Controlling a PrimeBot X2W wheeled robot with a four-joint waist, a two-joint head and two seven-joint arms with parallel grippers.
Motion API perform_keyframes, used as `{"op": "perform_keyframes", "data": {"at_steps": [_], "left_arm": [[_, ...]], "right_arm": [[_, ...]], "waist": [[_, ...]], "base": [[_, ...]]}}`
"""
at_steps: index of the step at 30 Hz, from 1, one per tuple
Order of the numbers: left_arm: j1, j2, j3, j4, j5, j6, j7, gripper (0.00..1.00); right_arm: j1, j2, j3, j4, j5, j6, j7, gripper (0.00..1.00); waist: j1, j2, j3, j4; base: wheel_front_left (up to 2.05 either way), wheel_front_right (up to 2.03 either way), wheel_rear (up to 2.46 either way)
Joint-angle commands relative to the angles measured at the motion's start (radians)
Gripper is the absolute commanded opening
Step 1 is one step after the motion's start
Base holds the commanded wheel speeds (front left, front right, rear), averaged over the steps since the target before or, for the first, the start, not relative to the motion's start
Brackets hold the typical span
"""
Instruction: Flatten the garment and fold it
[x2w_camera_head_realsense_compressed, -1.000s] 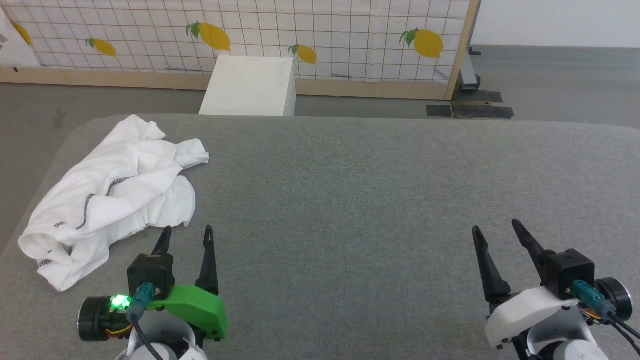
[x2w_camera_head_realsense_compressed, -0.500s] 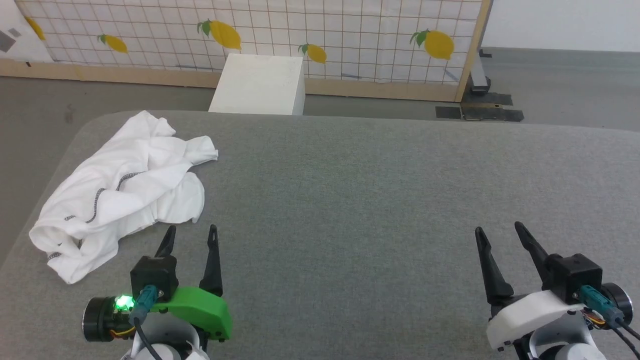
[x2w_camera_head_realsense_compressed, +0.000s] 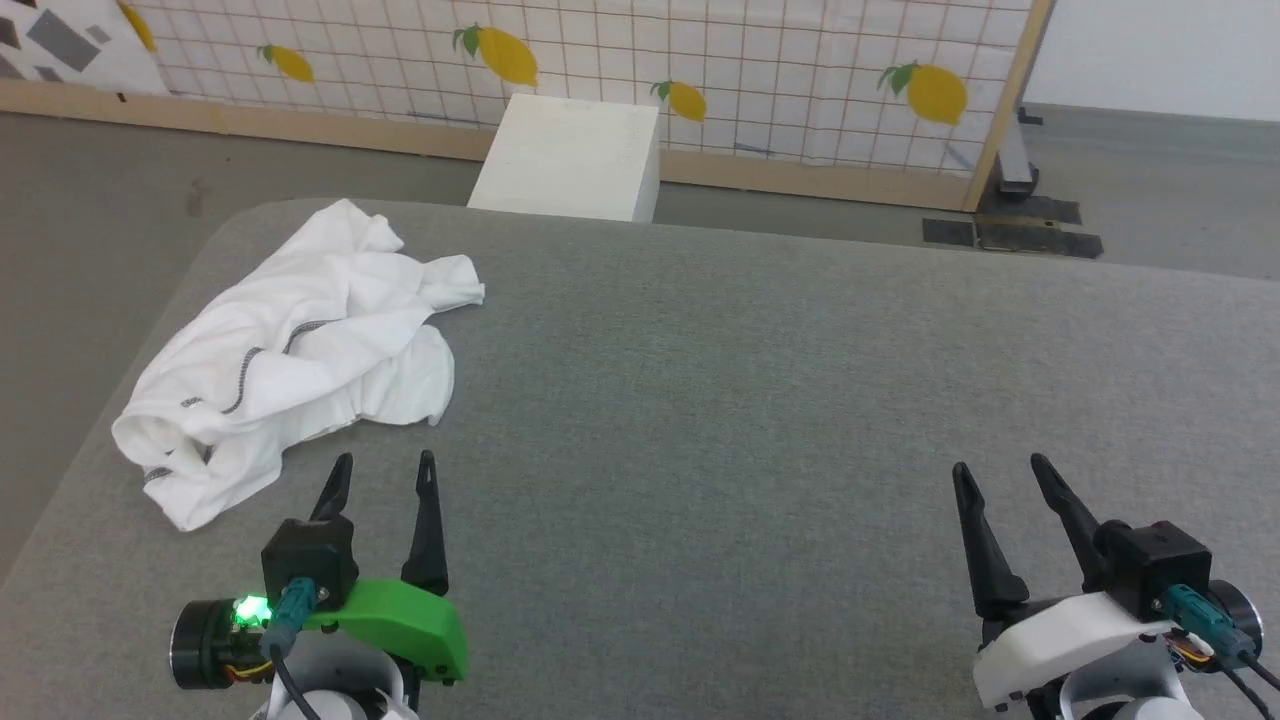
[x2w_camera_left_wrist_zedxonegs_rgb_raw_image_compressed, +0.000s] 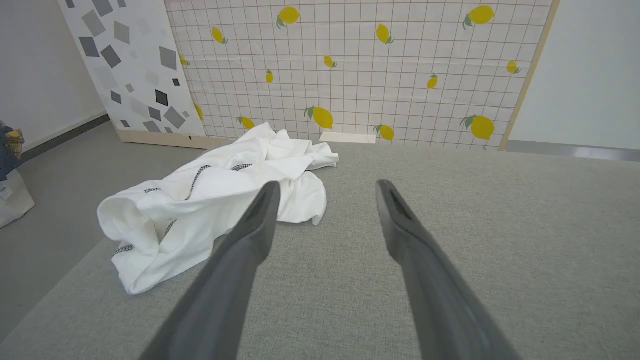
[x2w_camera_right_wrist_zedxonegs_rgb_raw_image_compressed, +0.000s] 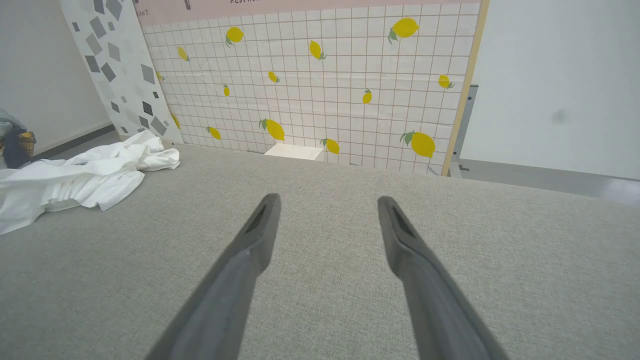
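The garment (x2w_camera_head_realsense_compressed: 300, 350) lies crumpled in a loose heap on the far left part of the grey fabric-covered worktop (x2w_camera_head_realsense_compressed: 750, 400), close to its left edge and its rounded far left corner. A dark zigzag-stitched seam runs across the upper folds of the garment. No part of the garment is spread flat.

The left pincer (x2w_camera_head_realsense_compressed: 385, 462) is at the near left of the worktop, fingers spread apart and gripping nothing. The garment lies ahead of it and to its left. The nearest hem is just beyond the left fingertip, not touching it. In the left wrist view, the left finger overlaps the near edge of the heap.

The right pincer (x2w_camera_head_realsense_compressed: 1000, 465) is at the near right of the worktop, fingers likewise spread apart and gripping nothing. It is well apart from the garment, with bare worktop between them.

Beyond the far edge of the worktop, a white box (x2w_camera_head_realsense_compressed: 570, 155) stands on the floor against a lemon-patterned partition (x2w_camera_head_realsense_compressed: 780, 80).
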Motion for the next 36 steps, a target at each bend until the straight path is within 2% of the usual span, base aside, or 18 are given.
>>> {"op": "perform_keyframes", "data": {"at_steps": [1,36], "left_arm": [[0.018,-0.001,-0.003,0.005,-0.012,0.007,-0.011,1.00],[0.047,-0.003,-0.033,0.030,-0.063,0.043,-0.082,1.00]], "right_arm": [[0.009,0.000,0.000,0.004,0.013,0.000,-0.011,1.00],[0.034,0.000,0.049,0.046,0.075,-0.001,-0.083,1.00]], "waist": [[0.0000,0.0000,0.000,0.016],[0.0000,0.0000,-0.005,0.238]], "base": [[0.00,0.00,0.00],[0.00,0.00,0.00]]}}
